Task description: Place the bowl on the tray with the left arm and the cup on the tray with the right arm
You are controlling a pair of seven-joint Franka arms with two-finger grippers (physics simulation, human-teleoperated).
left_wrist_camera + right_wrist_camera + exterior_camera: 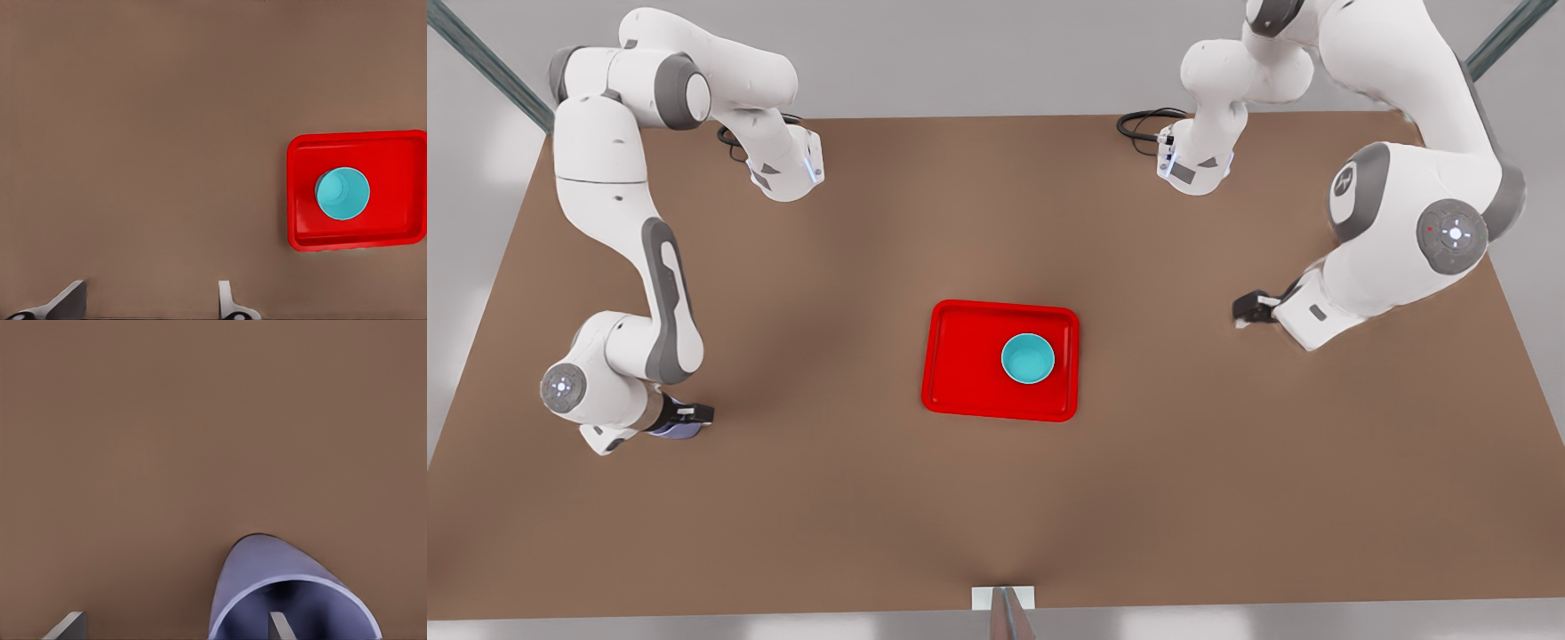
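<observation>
Bowl (1028, 358), teal, sits upright inside red tray (960, 356) at table (996, 498) centre, toward tray's 3 o'clock half in front view.

Left gripper (1249, 308), at 3 o'clock of tray and well apart, fingers (67, 300) spread wide, empty; its wrist view looks across bare table to tray and bowl.

Right gripper (694, 418), at 9 o'clock of tray, low over table, at lavender cup (293, 593): one finger inside cup rim, other outside. Grip on cup wall cannot be confirmed.

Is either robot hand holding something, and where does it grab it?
The right gripper has one finger inside the cup and one outside its rim; contact cannot be told. The left gripper holds nothing.
</observation>
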